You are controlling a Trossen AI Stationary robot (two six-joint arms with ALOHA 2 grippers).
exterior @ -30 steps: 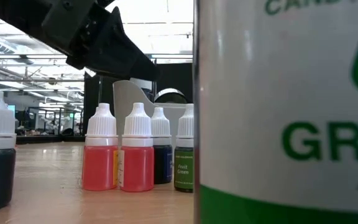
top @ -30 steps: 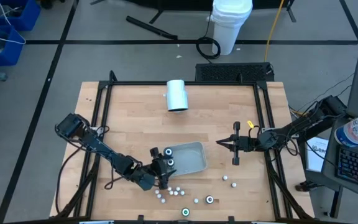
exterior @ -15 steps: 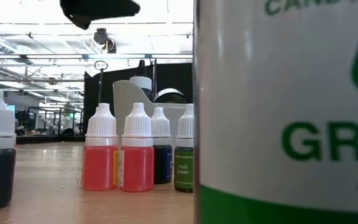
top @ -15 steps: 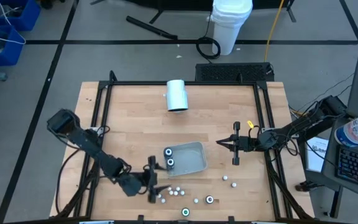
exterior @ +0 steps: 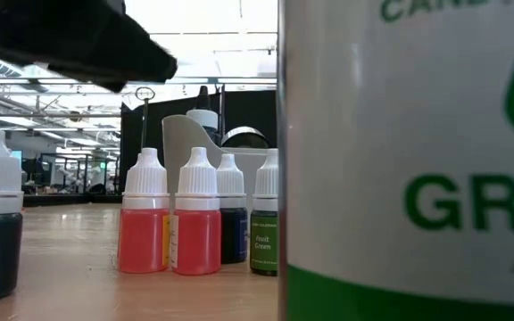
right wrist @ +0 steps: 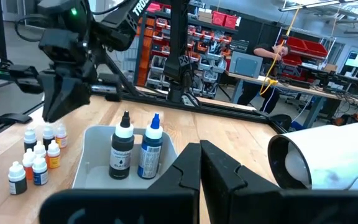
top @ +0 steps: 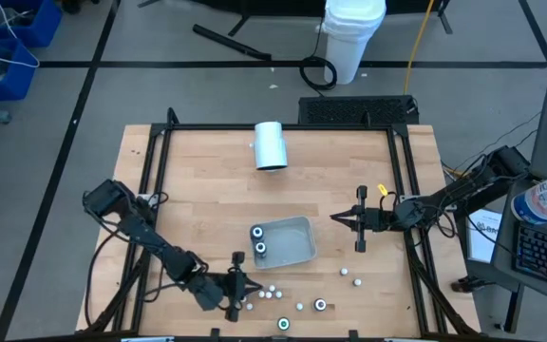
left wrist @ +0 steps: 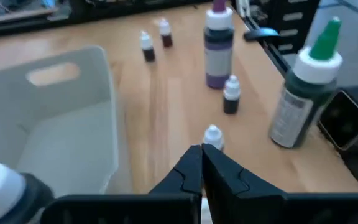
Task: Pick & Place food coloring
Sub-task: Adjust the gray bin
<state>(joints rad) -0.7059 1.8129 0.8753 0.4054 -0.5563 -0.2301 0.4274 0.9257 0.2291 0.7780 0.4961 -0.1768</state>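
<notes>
The food coloring bottles stand upright on the wooden table near its front edge. Several small white-capped ones are loose there, with two larger ones among them. Two more bottles stand in the grey tray. My left gripper is low over the loose bottles, and its fingers are shut with nothing between them. One small bottle stands just beyond their tips. My right gripper waits shut to the right of the tray. My left gripper comes level from the table's left, and its shut fingertips end right beside the small bottle's white cap. Whether they touch the cap I cannot tell. The bottle stands upright on the table.
A white cylinder lies at the table's far middle. A tall green-capped bottle and a purple-tipped one stand beyond my left gripper. Red, blue and green small bottles cluster before the low camera. A person works in the room behind.
My left gripper has left the tray's left end. It has gone toward the table's near edge and over the loose small bottles. The two bottles in the tray stand uncovered now.
</notes>
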